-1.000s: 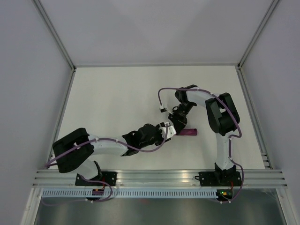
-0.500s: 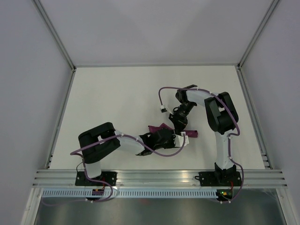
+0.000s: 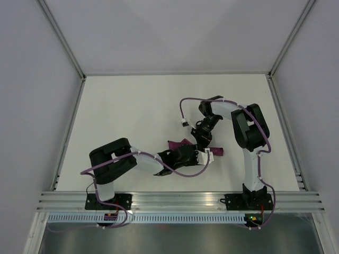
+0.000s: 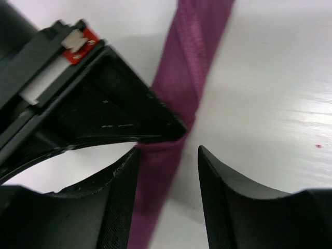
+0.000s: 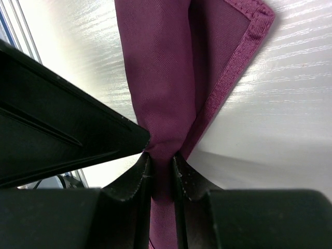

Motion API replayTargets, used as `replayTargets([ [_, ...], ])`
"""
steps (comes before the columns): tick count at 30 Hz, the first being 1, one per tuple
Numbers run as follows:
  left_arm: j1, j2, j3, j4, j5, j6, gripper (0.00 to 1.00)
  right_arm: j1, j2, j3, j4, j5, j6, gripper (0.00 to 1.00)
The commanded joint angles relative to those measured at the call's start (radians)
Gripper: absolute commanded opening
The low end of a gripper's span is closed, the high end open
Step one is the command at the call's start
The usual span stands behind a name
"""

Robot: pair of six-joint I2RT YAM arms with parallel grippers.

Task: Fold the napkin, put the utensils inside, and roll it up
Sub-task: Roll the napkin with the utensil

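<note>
Here, napkin roll [image 5: 158, 78] pinched by right gripper [image 5: 162, 156], inside the spread left gripper [image 4: 168, 151].

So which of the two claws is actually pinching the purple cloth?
The right gripper: it squeezes the napkin, while the left gripper stands open.

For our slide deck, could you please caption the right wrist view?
Right gripper pinches the magenta napkin, gathered into a narrow roll on the white table.

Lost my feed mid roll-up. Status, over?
Right gripper: jaws shut on the napkin, a narrow strip. Left gripper: jaws open, straddling it. Utensils not in sight.
</note>
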Motion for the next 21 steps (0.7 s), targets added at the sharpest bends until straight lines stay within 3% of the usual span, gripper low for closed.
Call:
replayTargets([
  [1,0.024,-0.032,-0.017,0.126,-0.108,0.072,0.55,0.006,0.093,-0.05,0.134,0.193,-0.066,0.01],
  [7,0.034,-0.037,-0.004,0.086,-0.094,0.079,0.57,0.006,0.093,-0.05,0.131,0.191,-0.068,0.01],
  [21,0.072,0.051,0.114,-0.144,0.114,0.016,0.57,0.004,0.096,-0.046,0.128,0.189,-0.068,0.0],
])
